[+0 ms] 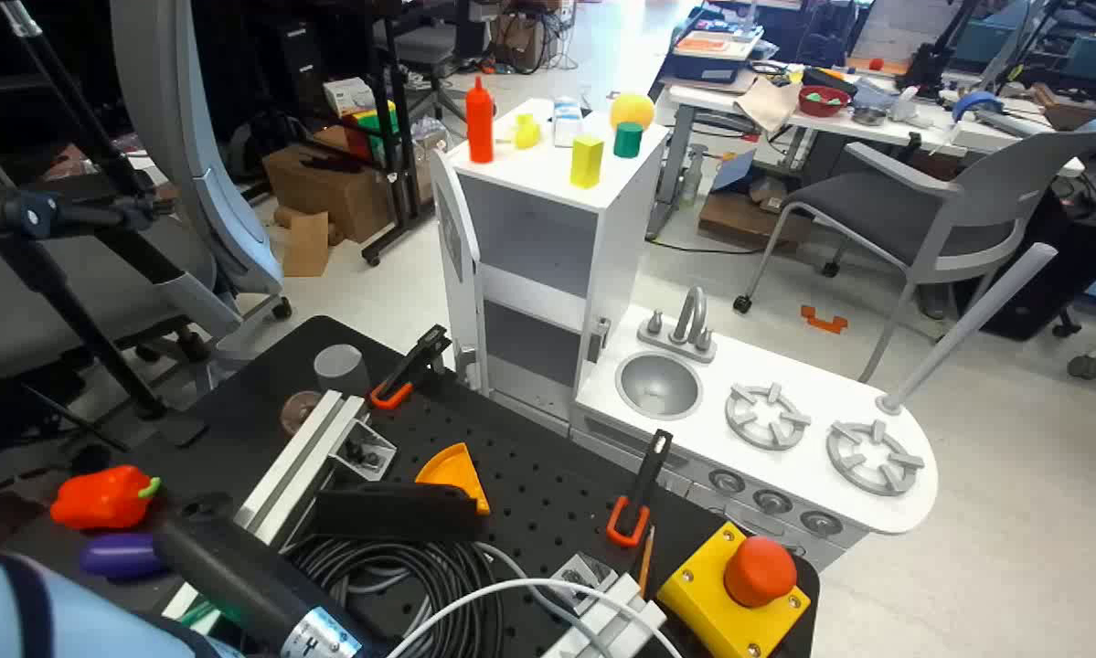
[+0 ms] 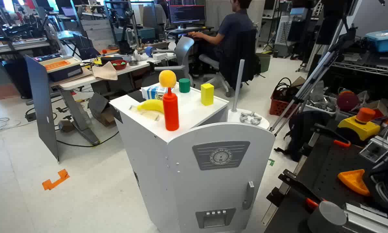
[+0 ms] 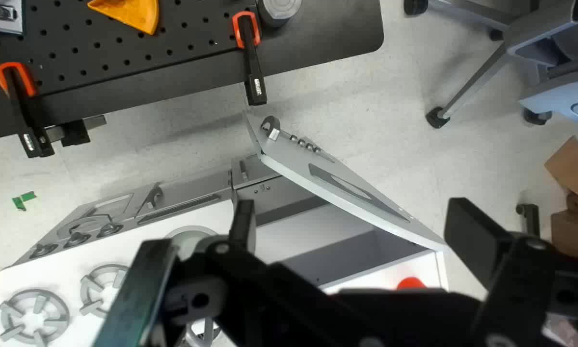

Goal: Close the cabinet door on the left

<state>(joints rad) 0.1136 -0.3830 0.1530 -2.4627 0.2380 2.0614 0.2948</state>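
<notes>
The grey cabinet door (image 1: 458,274) stands open, swung out from the left side of the white-and-grey cabinet (image 1: 628,228). In an exterior view the door (image 2: 213,181) shows its grey face with a grey handle (image 2: 249,195). The cabinet's side (image 2: 138,161) shows there too. In the wrist view the door (image 3: 337,178) slants across above the open cabinet interior (image 3: 313,226), its handle (image 3: 271,129) at the far end. My gripper (image 3: 354,214) is open and empty; the door's hinge end appears between its fingers, with no visible contact. The gripper is seen near the top right of one exterior view.
A low white counter (image 1: 602,393) with sink and burners adjoins the cabinet. A red bottle (image 1: 479,123), yellow block (image 1: 587,163) and green cylinder (image 1: 628,140) stand on the cabinet top. A black table (image 1: 529,493) with an orange-tipped clamp (image 1: 410,366) lies near the door's free edge.
</notes>
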